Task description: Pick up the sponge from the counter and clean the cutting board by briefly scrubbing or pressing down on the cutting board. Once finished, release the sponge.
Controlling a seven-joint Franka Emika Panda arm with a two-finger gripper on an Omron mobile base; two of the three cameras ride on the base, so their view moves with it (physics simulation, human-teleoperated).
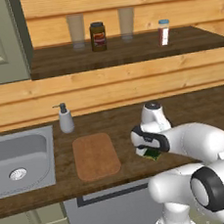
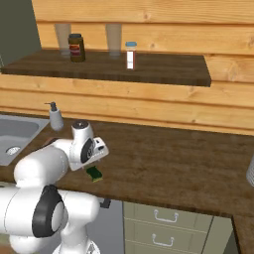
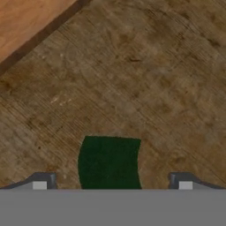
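gripper (image 3: pixel 112 184) wide over sponge (image 3: pixel 109 161) | cutting board (image 1: pixel 95 156) apart, left

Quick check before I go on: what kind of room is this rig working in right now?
Most likely a home kitchen, rendered: a steel sink set in a wood-plank counter, a soap dispenser beside it, a cutting board on the worktop, and a shelf with a jar above.

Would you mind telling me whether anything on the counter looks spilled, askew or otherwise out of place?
Nothing stands out. The sponge lies flat on the counter, green side up, between the open fingers. The cutting board sits flat beside the sink, and the soap dispenser stands upright.
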